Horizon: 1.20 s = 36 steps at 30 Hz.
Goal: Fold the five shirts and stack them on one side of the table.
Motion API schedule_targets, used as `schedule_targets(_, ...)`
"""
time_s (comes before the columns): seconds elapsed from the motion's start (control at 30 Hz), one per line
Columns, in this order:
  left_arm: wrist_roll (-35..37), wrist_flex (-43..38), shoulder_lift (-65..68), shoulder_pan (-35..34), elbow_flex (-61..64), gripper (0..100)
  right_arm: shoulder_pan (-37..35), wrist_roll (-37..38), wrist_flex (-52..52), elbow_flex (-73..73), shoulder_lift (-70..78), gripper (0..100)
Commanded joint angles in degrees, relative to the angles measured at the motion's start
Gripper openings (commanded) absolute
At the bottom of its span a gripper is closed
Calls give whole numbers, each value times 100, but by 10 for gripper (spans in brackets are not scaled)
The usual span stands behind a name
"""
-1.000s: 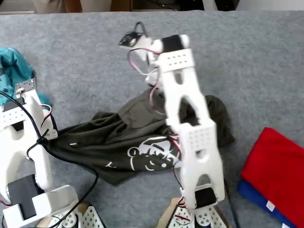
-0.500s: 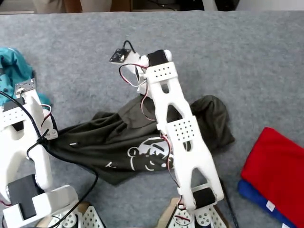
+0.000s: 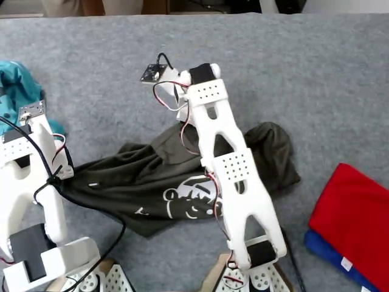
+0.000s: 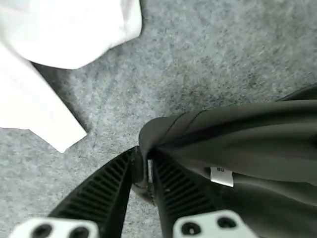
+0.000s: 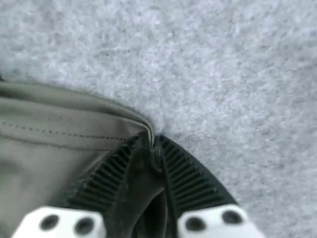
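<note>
Grey table point(image 3: 316, 73), dark shirt point(image 3: 152, 182) long axis L-R (left pincer point(image 4: 147, 161), right pincer point(image 5: 152, 141) clamped)

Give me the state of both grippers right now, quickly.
Left gripper: shut on a bunched edge of the dark shirt.
Right gripper: shut on a hem of the dark shirt.

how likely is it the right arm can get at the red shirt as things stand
Probably not yet: the right pincer is shut on an edge of the dark shirt and would have to let go first. The red shirt lies beside that arm's base with nothing on top.
</note>
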Motion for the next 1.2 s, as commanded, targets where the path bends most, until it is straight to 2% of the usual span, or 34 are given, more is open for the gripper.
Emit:
schedule_targets(0.0, -35, 0, -13, -26, -229, 19, 145, -193, -105, -558, -75, 7)
schedule_targets(0.2, -35, 0, -13, -26, -229, 19, 119, -334, 97, -1473, -119, 5)
schedule_targets(0.6, 0, 18, -57, -18, -369, 19, 400, -589, 369, -1393, -1754, 5)
schedule_targets(0.67, 211, 44, -57, -18, -589, 19, 470, -738, 378, -1393, -2097, 5)
schedule_targets(0.77, 738, 79, -66, -26, -1152, 19, 576, -914, 378, -1393, -2686, 5)
schedule_targets(0.9, 1521, 527, -57, -9, -2444, 19, 743, -1099, 378, -1393, -3582, 5)
schedule_targets(1.17, 2233, 1820, -57, 624, -5398, 19, 1042, -1301, 343, -1393, -5657, 5)
